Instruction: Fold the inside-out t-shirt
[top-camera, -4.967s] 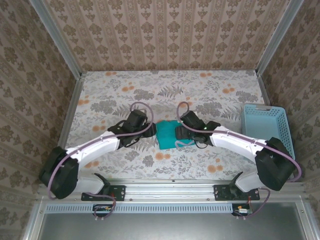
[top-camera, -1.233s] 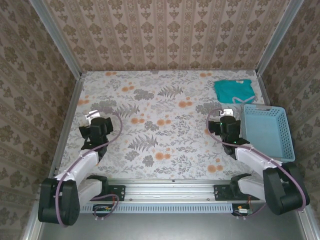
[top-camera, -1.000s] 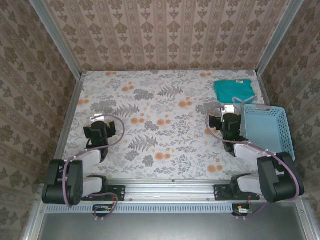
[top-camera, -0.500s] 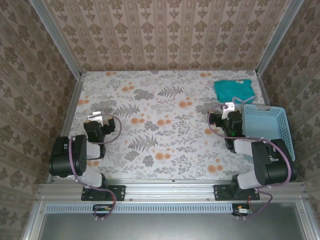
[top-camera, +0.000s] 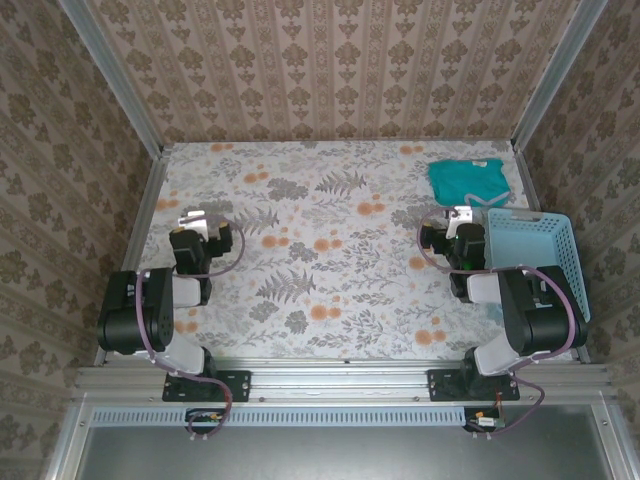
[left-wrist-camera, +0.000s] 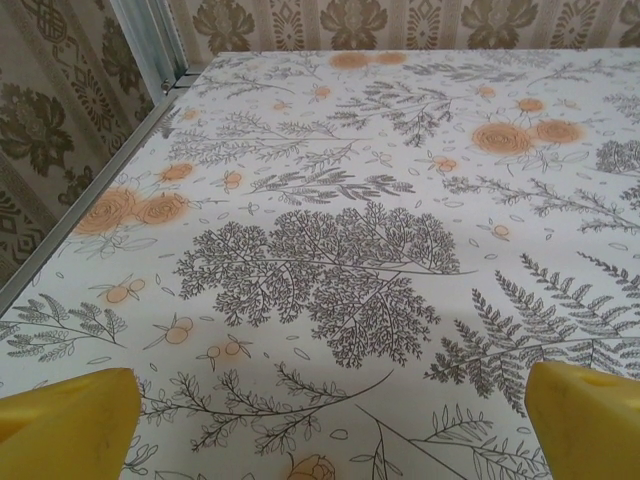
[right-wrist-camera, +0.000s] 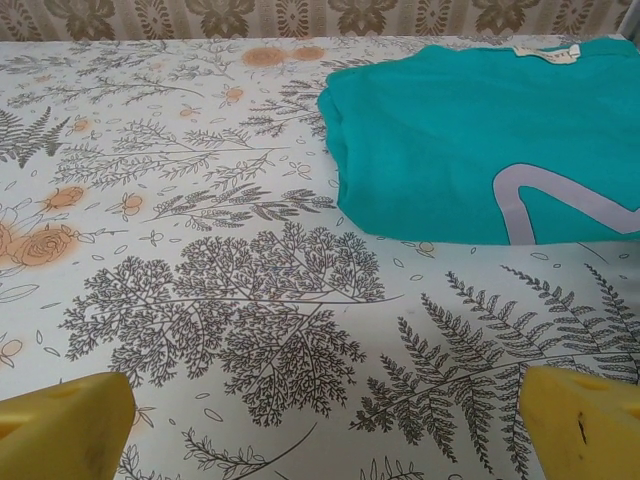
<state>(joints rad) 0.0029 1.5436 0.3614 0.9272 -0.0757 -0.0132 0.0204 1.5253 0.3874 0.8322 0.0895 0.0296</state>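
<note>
The teal-green t-shirt lies folded in a flat rectangle at the table's back right, just beyond the basket. In the right wrist view the t-shirt fills the upper right, with a small white tag at its far edge and a pale grey stripe on its near right. My right gripper is pulled back short of it, and that gripper is open over bare table. My left gripper rests at the left side, and in its wrist view the gripper is open with nothing between the yellow fingers.
A light-blue slotted basket stands at the right edge, close beside my right arm. The floral tablecloth covers the table. Patterned walls and metal rails enclose the left, back and right sides.
Five seconds ago both grippers were at the shirt in the table's middle; it now lies at the back right. Over those five seconds both arms have folded back toward their bases.
</note>
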